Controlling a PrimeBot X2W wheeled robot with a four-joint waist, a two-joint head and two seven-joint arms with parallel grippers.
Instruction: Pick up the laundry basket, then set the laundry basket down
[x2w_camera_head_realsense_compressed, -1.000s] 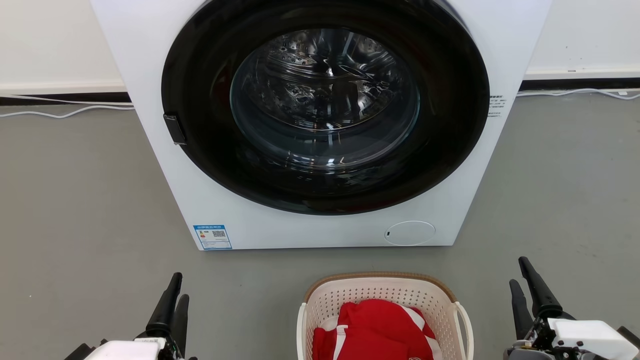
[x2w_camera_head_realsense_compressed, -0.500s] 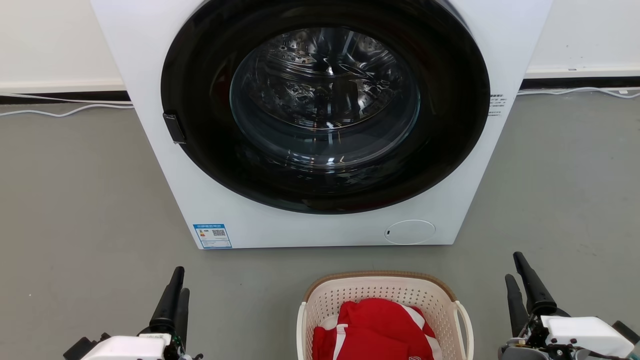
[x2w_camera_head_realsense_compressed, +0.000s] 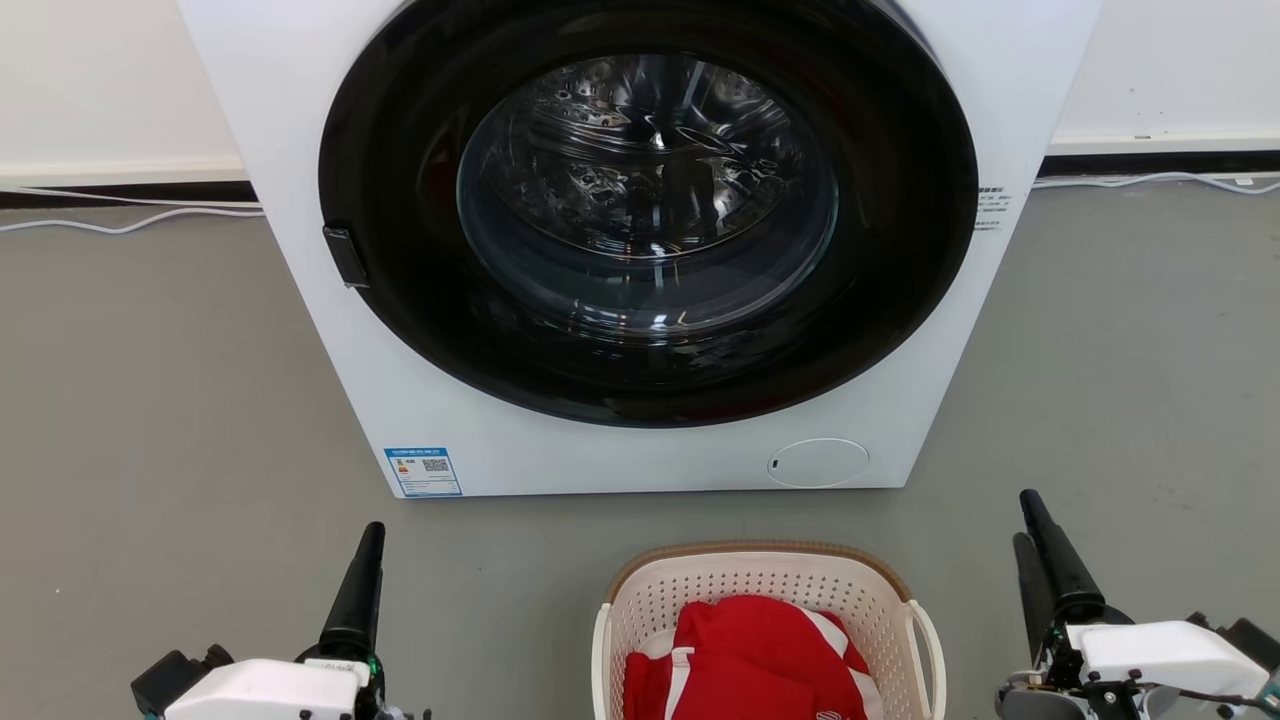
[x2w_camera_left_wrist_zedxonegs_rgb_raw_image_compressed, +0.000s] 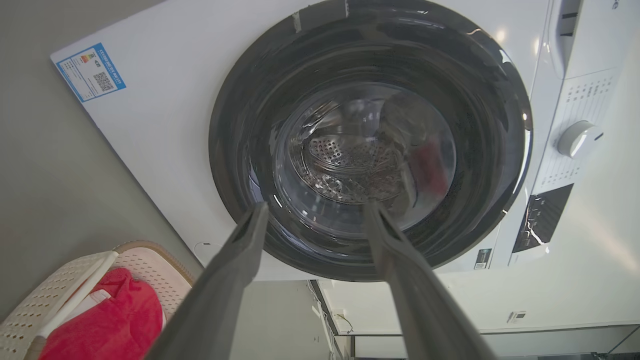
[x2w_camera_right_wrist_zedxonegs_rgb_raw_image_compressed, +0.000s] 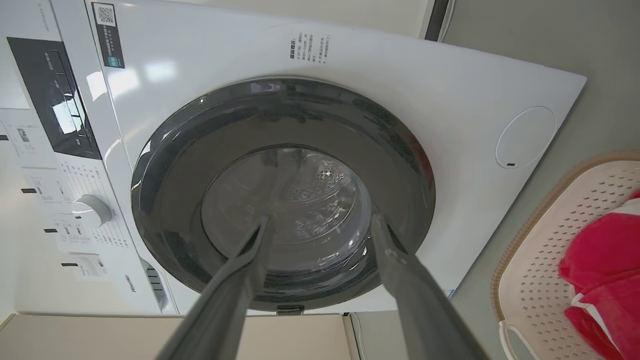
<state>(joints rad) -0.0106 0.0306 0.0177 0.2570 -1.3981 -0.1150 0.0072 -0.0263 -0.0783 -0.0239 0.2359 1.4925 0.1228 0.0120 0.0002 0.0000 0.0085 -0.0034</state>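
Observation:
The laundry basket (x2w_camera_head_realsense_compressed: 740, 582) stands on the grey floor at the bottom middle of the head view, cream and perforated, with a brown rim and a white loop handle (x2w_camera_head_realsense_compressed: 928, 640) on its right side. A red garment with white stripes (x2w_camera_head_realsense_compressed: 750, 660) lies in it. My left gripper (x2w_camera_head_realsense_compressed: 368, 545) is off to the basket's left, well apart from it. My right gripper (x2w_camera_head_realsense_compressed: 1026, 520) is to its right, also apart. Both wrist views show the fingers spread with nothing between them: left gripper (x2w_camera_left_wrist_zedxonegs_rgb_raw_image_compressed: 316, 209), right gripper (x2w_camera_right_wrist_zedxonegs_rgb_raw_image_compressed: 320, 221). The basket (x2w_camera_left_wrist_zedxonegs_rgb_raw_image_compressed: 30, 305) sits at the left wrist view's corner, and the basket (x2w_camera_right_wrist_zedxonegs_rgb_raw_image_compressed: 540, 280) at the right wrist view's edge.
A white front-loading washing machine (x2w_camera_head_realsense_compressed: 300, 150) stands just beyond the basket, its round dark door (x2w_camera_head_realsense_compressed: 400, 330) shut over a shiny drum. White cables (x2w_camera_head_realsense_compressed: 130, 226) run along the wall base. Grey floor (x2w_camera_head_realsense_compressed: 150, 400) lies open on both sides.
Both grippers have moved up the head view, fingers reaching further forward. The left one has turned edge-on and shifted slightly right. The basket has not moved.

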